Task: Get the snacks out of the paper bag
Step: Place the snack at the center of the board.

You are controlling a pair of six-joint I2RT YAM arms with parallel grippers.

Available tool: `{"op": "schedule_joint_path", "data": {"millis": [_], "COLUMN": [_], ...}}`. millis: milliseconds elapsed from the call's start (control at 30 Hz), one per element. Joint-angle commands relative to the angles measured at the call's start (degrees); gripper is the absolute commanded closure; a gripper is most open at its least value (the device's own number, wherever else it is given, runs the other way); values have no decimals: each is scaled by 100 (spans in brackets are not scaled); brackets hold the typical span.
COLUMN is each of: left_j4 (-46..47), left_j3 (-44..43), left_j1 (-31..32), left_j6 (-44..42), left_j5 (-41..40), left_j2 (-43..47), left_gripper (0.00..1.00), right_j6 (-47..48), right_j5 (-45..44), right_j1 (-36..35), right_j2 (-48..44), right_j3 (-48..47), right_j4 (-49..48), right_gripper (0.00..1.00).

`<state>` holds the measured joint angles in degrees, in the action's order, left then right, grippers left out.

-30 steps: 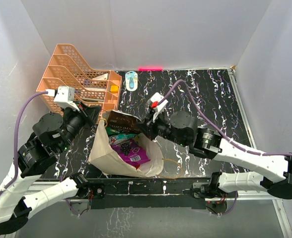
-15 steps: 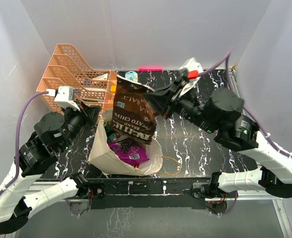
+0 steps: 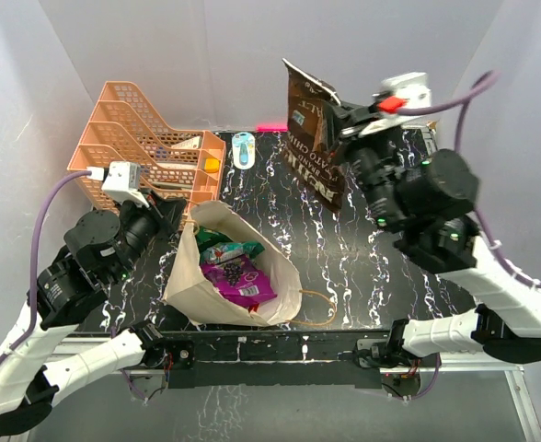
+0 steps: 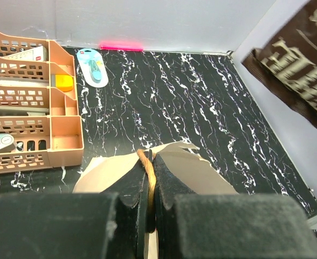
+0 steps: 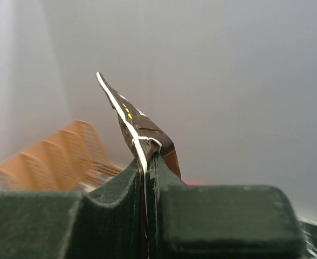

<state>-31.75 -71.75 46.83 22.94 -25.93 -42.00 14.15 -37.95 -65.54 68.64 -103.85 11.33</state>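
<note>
The beige paper bag (image 3: 192,285) lies open on the black marbled table, with a purple-magenta pouch (image 3: 241,281) and green packets (image 3: 223,249) inside. My left gripper (image 3: 174,214) is shut on the bag's rim and brown cord handle (image 4: 146,167); the paper (image 4: 201,172) spreads beyond the fingers. My right gripper (image 3: 337,120) is shut on the edge of the large dark brown chip bag (image 3: 309,138) and holds it high in the air above the table's far middle. The chip bag's pinched edge (image 5: 139,135) rises from the jaws, and its corner shows in the left wrist view (image 4: 298,70).
A peach tiered tray rack (image 3: 146,147) stands at the far left, also in the left wrist view (image 4: 29,108). A small blue-and-white object (image 3: 244,149) lies by the back wall. White walls close in the table on three sides.
My right gripper pulled the dark brown chip bag out of the paper bag and lifted it up and to the far right. My left gripper stayed shut on the bag's rim.
</note>
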Motion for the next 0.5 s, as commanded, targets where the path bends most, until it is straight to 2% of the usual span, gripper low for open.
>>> {"op": "schedule_joint_path", "data": {"millis": [0, 200, 467], "left_j4": [51, 141, 216], "left_j3": [74, 186, 205], "left_j1": [-16, -17, -20], "left_j6": [-140, -149, -193], "left_j5": [-14, 143, 388], "left_j2": [69, 95, 70], "left_gripper": [100, 100, 100], "right_j6": [1240, -894, -1926], "right_j5": [-1288, 376, 1936], "right_j1": [476, 2831, 4581], "right_j2": [199, 486, 1425], "right_j3": [746, 1309, 1982], "right_j4": [-1539, -303, -166], "right_gripper": [92, 92, 92]}}
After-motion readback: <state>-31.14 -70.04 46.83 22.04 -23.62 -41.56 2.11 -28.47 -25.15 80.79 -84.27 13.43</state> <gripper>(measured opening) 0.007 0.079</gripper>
